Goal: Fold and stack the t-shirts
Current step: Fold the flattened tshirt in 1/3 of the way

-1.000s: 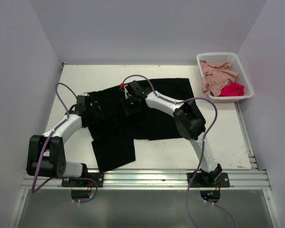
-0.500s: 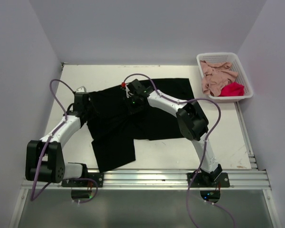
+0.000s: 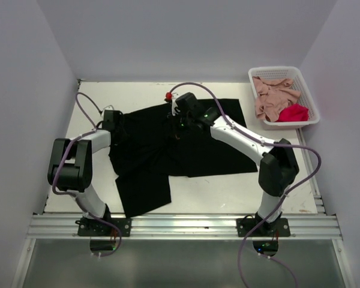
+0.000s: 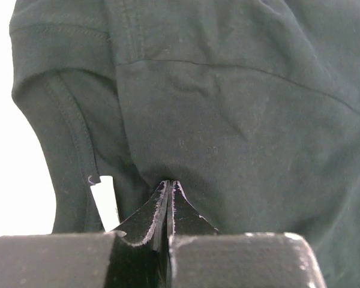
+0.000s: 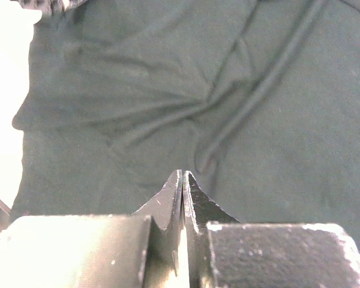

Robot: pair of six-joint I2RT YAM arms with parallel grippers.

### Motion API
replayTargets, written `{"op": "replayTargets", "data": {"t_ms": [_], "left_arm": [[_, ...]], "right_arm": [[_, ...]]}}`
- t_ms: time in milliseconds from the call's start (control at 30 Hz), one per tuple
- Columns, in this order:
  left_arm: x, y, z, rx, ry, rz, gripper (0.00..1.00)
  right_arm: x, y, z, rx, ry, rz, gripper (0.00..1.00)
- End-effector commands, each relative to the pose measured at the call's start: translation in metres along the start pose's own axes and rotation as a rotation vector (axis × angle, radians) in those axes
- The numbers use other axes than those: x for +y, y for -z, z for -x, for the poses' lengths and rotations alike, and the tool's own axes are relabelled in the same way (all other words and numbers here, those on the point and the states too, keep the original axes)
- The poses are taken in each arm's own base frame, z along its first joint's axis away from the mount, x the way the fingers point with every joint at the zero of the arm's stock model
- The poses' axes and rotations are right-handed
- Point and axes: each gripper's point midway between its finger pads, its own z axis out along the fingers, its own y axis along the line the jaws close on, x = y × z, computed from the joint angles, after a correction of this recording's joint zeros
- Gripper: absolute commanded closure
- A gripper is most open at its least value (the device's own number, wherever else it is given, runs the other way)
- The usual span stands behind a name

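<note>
A large black t-shirt (image 3: 198, 144) lies spread and rumpled across the middle of the table, one flap reaching toward the near edge. My left gripper (image 3: 117, 123) is at its far left edge, shut on a pinch of the black cloth (image 4: 228, 90) beside a sleeve hem and a small white label (image 4: 108, 201); its tips (image 4: 169, 182) meet. My right gripper (image 3: 177, 117) is near the shirt's far edge in the middle, raised above the cloth (image 5: 228, 90), shut on nothing. A dusty pink t-shirt (image 3: 273, 96) and a bright red one (image 3: 294, 112) lie crumpled in the basket.
A white lattice basket (image 3: 255, 75) stands at the far right corner of the table. White walls enclose the table on the left, back and right. Bare tabletop (image 3: 276, 174) shows to the right of the black shirt. A metal rail (image 3: 180, 225) runs along the near edge.
Both grippers have closed, the left one on the black shirt, the right one on nothing. Both arms have stretched toward the far side, the left one to the shirt's far left edge, the right one up and to the right.
</note>
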Motion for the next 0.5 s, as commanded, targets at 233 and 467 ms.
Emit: {"op": "replayTargets", "data": {"t_ms": [233,467], "left_arm": [[0.017,-0.038,0.030,-0.039,0.039,0.083,1.00],[0.019,-0.060,0.050,-0.008,0.052,0.079,1.00]], "right_arm": [[-0.024,0.038,-0.011,-0.060,-0.017,-0.124,1.00],[-0.077,0.047,-0.013,-0.092,-0.126,-0.351,1.00]]}}
